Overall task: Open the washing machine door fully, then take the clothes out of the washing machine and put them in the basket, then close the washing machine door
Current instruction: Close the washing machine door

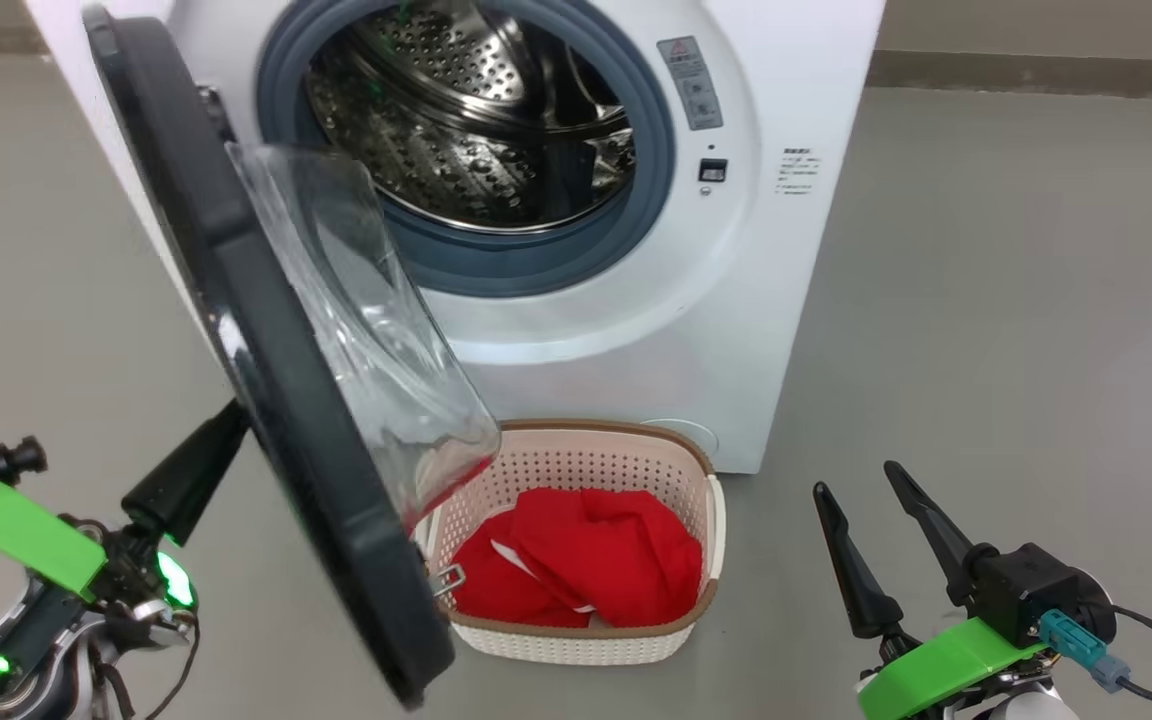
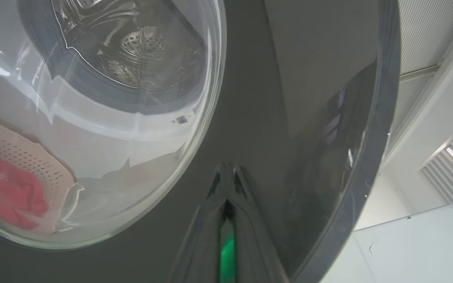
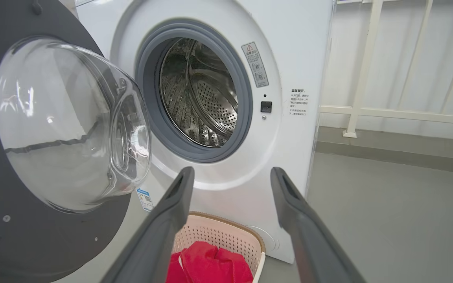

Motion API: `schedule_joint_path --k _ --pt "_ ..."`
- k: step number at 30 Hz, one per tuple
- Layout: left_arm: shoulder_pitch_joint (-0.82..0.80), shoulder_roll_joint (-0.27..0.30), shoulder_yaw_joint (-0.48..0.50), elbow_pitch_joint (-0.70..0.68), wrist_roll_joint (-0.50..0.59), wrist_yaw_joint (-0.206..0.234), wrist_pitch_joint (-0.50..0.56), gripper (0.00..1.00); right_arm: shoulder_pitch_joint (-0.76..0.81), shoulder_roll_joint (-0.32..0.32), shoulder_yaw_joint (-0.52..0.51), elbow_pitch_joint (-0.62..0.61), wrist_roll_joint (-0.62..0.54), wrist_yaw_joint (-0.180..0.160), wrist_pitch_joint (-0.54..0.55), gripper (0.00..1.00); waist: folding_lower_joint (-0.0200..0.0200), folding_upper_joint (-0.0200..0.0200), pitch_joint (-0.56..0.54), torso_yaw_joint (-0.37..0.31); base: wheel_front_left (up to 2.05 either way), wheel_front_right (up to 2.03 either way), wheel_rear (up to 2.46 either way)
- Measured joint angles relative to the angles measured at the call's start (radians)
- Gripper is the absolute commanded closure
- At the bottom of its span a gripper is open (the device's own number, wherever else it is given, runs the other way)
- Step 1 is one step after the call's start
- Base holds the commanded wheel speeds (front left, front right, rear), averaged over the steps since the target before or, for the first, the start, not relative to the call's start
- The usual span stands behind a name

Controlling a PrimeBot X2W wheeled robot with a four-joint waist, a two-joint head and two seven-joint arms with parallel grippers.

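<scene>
- One washer (image 1: 746, 340) stands with its door (image 1: 281, 430) swung out on the left.
- Basket (image 1: 586, 468) sits just before the washer, partly under the door's glass.
- Red clothes (image 1: 586, 560) lie in the basket.
- Right gripper (image 1: 856, 480) hangs spread wide, holding nothing.
- Left gripper (image 1: 226, 425), pinched closed, touches the door's outer face.

closed fingers (image 2: 250, 243) at washing machine door (image 2: 289, 98)

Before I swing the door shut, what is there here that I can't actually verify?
Drum floor nearest the opening: head view, hidden by the grey rubber ring; a leftover garment cannot be ruled out.
Basket left side: head view, behind the washing machine door; right wrist view, cut by the bottom edge.
Left gripper fingertips: head view, behind the door.
Sticker text: too small.
</scene>
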Motion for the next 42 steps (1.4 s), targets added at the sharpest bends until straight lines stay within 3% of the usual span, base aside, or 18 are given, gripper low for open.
schedule_joint_path --k 15,16,18,19,28,35,42 --pt "0.019 -0.001 -0.022 -0.020 -0.011 0.000 -0.028 0.99 0.000 0.000 -0.001 -0.001 0.000 0.000 0.000 0.00 0.0000 0.0000 0.003 -0.029 0.00 0.00 0.00" --pt "0.019 -0.001 -0.021 -0.023 -0.006 -0.001 -0.036 0.80 0.000 0.000 -0.002 -0.001 0.000 0.000 0.000 0.00 0.0000 0.0000 0.004 -0.028 0.00 0.00 0.00" --pt "0.020 0.001 -0.019 -0.034 0.022 -0.013 -0.068 0.11 0.000 0.000 -0.002 -0.001 0.000 0.000 0.000 0.00 0.0000 0.0000 0.005 -0.027 0.00 0.00 0.00" --pt "0.021 0.005 -0.018 -0.039 0.041 -0.021 -0.089 0.00 0.000 0.000 -0.002 -0.002 0.000 0.000 0.000 0.00 0.0000 0.0000 0.007 -0.026 0.00 0.00 0.00" --pt "0.081 0.039 -0.029 -0.103 0.276 -0.059 -0.352 0.00 0.000 0.000 -0.003 -0.003 0.000 0.000 0.000 0.00 0.0000 0.0000 0.019 -0.016 0.00 0.00 0.00" --pt "0.164 0.152 -0.176 -0.151 0.579 -0.064 -0.737 0.00 0.000 0.000 -0.003 -0.004 0.000 0.000 0.000 0.00 -0.0001 0.0000 0.027 -0.014 0.00 0.00 0.00" --pt "0.233 0.218 -0.279 -0.053 0.796 -0.064 -1.027 0.00 -0.001 0.000 -0.003 -0.004 0.000 0.000 0.000 0.00 0.0000 0.0000 0.030 -0.016 0.00 0.00 0.00"
